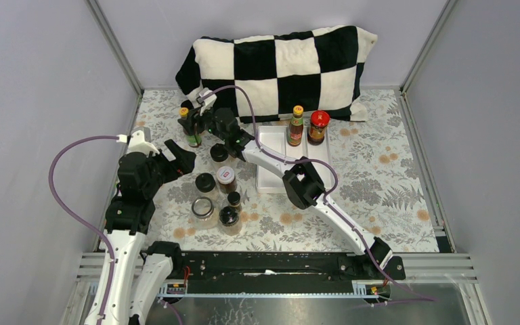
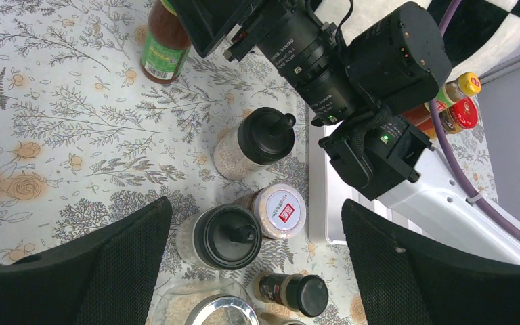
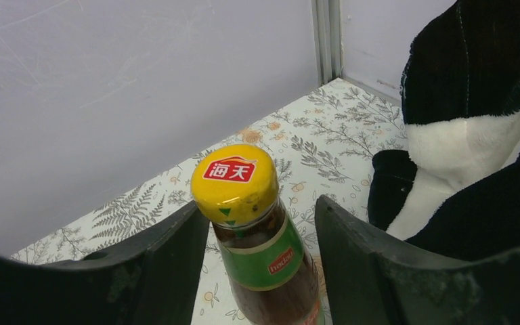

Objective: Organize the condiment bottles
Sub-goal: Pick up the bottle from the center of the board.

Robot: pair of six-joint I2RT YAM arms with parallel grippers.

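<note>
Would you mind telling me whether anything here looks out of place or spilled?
Only the checkered pillow at the back seems out of place among the bottles; nothing looks spilled.

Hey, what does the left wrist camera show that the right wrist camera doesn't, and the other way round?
Only the left wrist: three black-capped spice jars, a white-lidded jar, the white tray, the red-lidded jar and the open left fingers.
Only the right wrist: the red-logo yellow cap and the right fingers on either side of its bottle.
Both: the green-labelled sauce bottle, the floral tablecloth and the checkered pillow.
</note>
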